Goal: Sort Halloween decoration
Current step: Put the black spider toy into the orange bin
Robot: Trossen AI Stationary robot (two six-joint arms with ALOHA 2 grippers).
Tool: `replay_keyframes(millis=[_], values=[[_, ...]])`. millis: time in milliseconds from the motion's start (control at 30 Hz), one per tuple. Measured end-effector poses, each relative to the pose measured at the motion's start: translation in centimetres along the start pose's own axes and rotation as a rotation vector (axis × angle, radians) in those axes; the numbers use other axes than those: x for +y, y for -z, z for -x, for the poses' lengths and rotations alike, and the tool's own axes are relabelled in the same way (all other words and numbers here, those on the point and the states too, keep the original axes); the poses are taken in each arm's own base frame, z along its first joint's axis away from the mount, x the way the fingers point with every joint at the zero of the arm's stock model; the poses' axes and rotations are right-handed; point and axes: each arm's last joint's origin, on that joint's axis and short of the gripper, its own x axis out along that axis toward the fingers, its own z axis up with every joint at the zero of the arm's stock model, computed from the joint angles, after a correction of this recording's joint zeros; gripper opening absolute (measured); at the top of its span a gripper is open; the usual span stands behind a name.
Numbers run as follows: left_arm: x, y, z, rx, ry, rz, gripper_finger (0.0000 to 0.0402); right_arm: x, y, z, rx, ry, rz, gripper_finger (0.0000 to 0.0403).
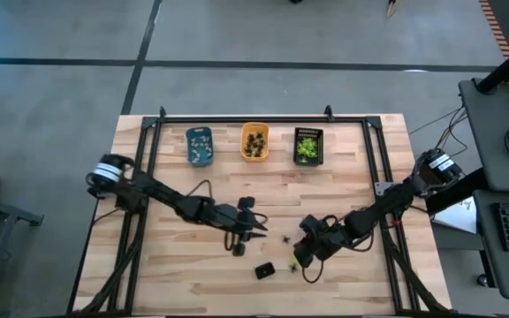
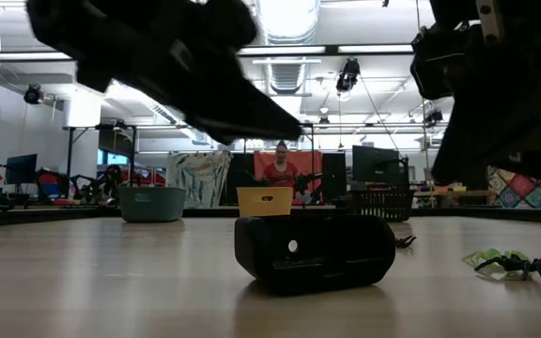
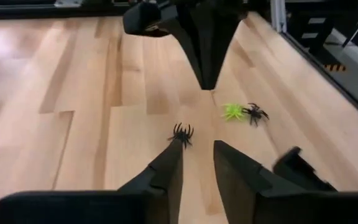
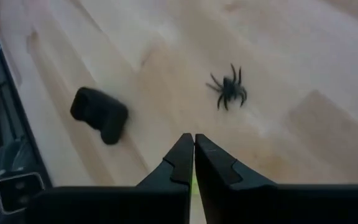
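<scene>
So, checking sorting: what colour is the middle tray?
Orange tray, clearest in the high view.

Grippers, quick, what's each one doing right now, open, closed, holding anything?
Left gripper: fingers apart, nothing between them, a black spider just by one fingertip.
Right gripper: closed; something green shows at the fingers, a hold cannot be confirmed.

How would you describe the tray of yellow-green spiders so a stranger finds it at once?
Seen from above, three small trays stand in a row near the wooden table's top edge. The black tray is at the row's right end, beside the orange tray. Only it is black and holds yellow-green spiders.
</scene>
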Motion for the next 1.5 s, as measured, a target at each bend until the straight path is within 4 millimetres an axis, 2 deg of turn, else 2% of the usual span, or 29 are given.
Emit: replay_keyframes(millis=[300, 467, 733, 967, 1233, 1367, 1500], values=[[-0.4, -0.2, -5.4, 0.094, -0.002, -0.124, 0.0006, -0.1, 0.4, 0.0, 0.079, 0.005, -0.052, 0.0009], [-0.5, 0.0, -7.2, 0.144, 0.0, -0.176, 0.0003, -0.2, 0.5, 0.1, 0.077, 0.015, -0.091, 0.0009], [-0.5, 0.5, -8.4, 0.168, 0.001, -0.192, 0.0, -0.8, 0.8, -1.2, 0.035, 0.065, -0.107, 0.0009], [-0.5, 1.1, -8.7, 0.181, 0.001, -0.193, 0.0, -1.1, 1.0, -2.1, -0.022, 0.093, -0.115, 0.0018], [-0.1, 1.0, -9.0, 0.149, -0.003, -0.193, 0.0, -1.2, 0.9, -2.3, -0.08, 0.107, -0.122, 0.0077], [0.1, 2.3, -9.7, 0.172, -0.008, -0.184, 0.0, -1.2, 0.8, -2.3, -0.106, 0.108, -0.13, 0.0107], [0.1, 2.8, -10.0, 0.174, -0.012, -0.158, 0.0, -1.3, 0.9, -2.5, -0.118, 0.115, -0.142, 0.0128]])
